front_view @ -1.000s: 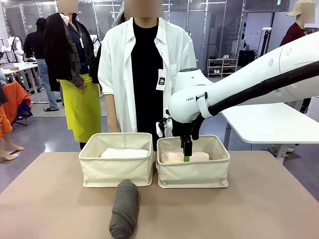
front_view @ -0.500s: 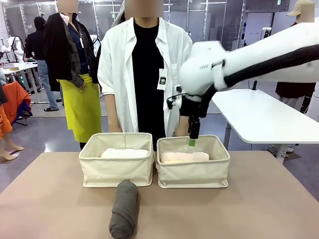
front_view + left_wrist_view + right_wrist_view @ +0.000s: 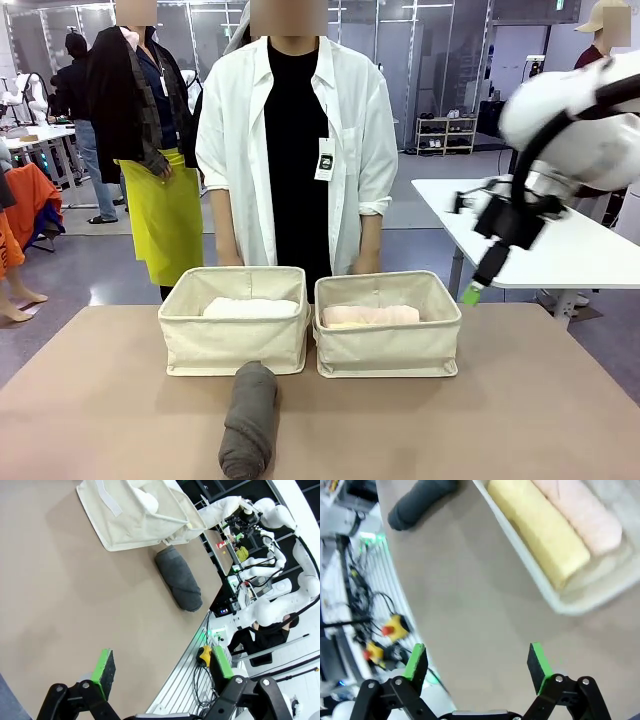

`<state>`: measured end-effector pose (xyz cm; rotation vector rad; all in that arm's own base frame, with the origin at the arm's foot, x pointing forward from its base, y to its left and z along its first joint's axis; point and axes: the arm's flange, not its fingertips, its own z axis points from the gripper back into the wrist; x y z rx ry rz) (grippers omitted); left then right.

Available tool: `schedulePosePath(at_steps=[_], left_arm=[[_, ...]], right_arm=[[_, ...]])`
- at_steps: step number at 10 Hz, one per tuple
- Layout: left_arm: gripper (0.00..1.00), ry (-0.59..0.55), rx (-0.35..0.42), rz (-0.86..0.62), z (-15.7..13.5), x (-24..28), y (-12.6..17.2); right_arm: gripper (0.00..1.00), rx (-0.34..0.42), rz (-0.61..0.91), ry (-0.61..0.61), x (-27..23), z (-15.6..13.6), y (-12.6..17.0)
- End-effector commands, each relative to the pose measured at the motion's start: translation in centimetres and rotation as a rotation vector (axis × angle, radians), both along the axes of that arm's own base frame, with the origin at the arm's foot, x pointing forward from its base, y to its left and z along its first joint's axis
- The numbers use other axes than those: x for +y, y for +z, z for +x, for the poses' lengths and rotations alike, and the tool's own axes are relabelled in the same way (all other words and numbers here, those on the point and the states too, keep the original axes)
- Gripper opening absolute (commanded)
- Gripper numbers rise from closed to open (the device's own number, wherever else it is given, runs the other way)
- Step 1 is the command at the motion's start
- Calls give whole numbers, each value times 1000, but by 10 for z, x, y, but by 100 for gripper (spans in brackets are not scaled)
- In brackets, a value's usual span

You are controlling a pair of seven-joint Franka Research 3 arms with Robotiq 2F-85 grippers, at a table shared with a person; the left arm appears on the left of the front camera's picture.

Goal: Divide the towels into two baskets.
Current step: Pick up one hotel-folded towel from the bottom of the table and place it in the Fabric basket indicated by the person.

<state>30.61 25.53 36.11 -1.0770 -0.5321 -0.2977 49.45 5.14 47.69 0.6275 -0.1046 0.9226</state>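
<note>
Two beige baskets stand side by side at the table's far edge. In the left basket lies a white towel. The right basket holds a pale yellow towel and a pale pink towel next to each other. A dark grey towel lies on the table in front of the left basket. My right gripper hangs open in the air to the right of the right basket, holding nothing. My left gripper is open over bare table, far from the grey towel.
A person in a white shirt stands just behind the baskets, one hand near the right basket's far rim. A white table stands farther off at the right. Cables and an emergency-stop box lie beyond the table's near edge.
My right gripper has risen out of the right basket and swung up and to the right, open, leaving the pale towels in the basket. The grey towel has not moved.
</note>
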Motion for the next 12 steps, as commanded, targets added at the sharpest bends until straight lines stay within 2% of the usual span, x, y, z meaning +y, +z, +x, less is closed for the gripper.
schedulePosePath(at_steps=[1,2,3,4,7,8,9,12], left_arm=[[96,2,-27,-16,-4,-1,2],[96,2,-27,-16,-4,-1,2],[96,2,-27,-16,-4,-1,2],[96,2,-27,-16,-4,-1,2],[96,2,-27,-16,-4,-1,2],[96,2,-27,-16,-4,-1,2],[96,2,-27,-16,-4,-1,2],[96,2,-27,-16,-4,-1,2]], right_arm=[[100,88,238,-190,-50,-13,-24],[100,154,407,-328,-99,-24,-46],[100,204,506,-461,-141,-36,-66],[100,226,597,-543,-176,-53,-81],[100,285,733,-749,-257,-114,-109],[100,318,729,-760,-264,-122,-113],[100,331,716,-766,-262,-116,-117],[100,316,696,-758,-275,-125,-117]])
